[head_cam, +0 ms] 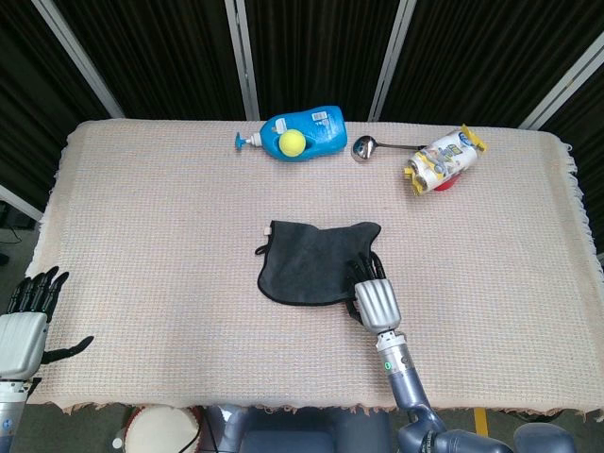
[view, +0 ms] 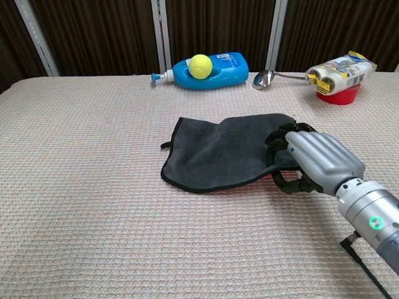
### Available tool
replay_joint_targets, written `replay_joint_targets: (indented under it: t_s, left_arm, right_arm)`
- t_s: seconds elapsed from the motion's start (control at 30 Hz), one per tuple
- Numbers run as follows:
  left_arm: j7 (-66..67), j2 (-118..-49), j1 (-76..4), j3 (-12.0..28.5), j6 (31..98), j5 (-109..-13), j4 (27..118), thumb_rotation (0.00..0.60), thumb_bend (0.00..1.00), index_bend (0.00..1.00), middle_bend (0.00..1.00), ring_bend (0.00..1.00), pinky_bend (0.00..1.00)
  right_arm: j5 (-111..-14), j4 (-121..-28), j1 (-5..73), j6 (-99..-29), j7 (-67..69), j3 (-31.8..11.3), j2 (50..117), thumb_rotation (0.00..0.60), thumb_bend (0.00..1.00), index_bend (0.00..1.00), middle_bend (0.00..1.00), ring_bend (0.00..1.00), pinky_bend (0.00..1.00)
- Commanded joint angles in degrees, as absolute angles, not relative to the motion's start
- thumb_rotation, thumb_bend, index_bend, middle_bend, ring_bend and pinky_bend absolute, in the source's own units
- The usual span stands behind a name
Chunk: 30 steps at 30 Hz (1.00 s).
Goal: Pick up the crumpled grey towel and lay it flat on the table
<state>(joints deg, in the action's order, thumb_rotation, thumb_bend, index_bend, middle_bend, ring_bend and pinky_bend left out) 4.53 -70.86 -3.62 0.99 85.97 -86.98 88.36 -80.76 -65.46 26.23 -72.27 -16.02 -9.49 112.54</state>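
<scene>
Two hands are in view. The right hand sits at the right edge of the grey towel, fingers curled down over the cloth and thumb hooked beneath its near right corner, so that corner is pinched and lifted slightly off the table. In the head view the same hand covers the towel's near right corner. The rest of the towel lies spread in the middle of the table, somewhat rumpled, with a small tab protruding at its left side. The left hand hangs off the table's near left corner, fingers spread, holding nothing. Along the far edge, a blue pump bottle lies on its side with a yellow tennis ball resting against it. A metal ladle lies just to the right. Towards the far right corner, a snack packet rests on a red bowl.
</scene>
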Motion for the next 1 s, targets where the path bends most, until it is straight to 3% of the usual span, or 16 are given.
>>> replay_joint_targets:
  t_s: [0.03, 0.57, 1.0]
  left_arm:
    - [4.60, -70.94, -3.66, 0.97, 85.85, -86.95, 88.24, 0.600, 0.03, 0.00, 0.00, 0.00, 0.00]
    - [4.82, -71.34, -4.09, 0.82, 84.73, -86.58, 88.25, 0.600, 0.03, 0.00, 0.00, 0.00, 0.00]
    - [5.01, -71.72, -4.65, 1.04, 83.31, -85.48, 88.80, 0.600, 0.03, 0.00, 0.00, 0.00, 0.00]
  right_arm:
    - [-80.80, -65.47, 26.41, -72.23, -15.89, -9.62, 112.53, 0.600, 0.57, 0.57, 0.24, 0.09, 0.03]
    - [-81.87, -70.85, 27.85, -72.75, -17.87, -10.71, 110.12, 0.600, 0.57, 0.57, 0.24, 0.11, 0.03]
    - [-78.47, -77.48, 33.40, -69.71, -27.47, -18.25, 106.97, 0.600, 0.57, 0.58, 0.24, 0.11, 0.03]
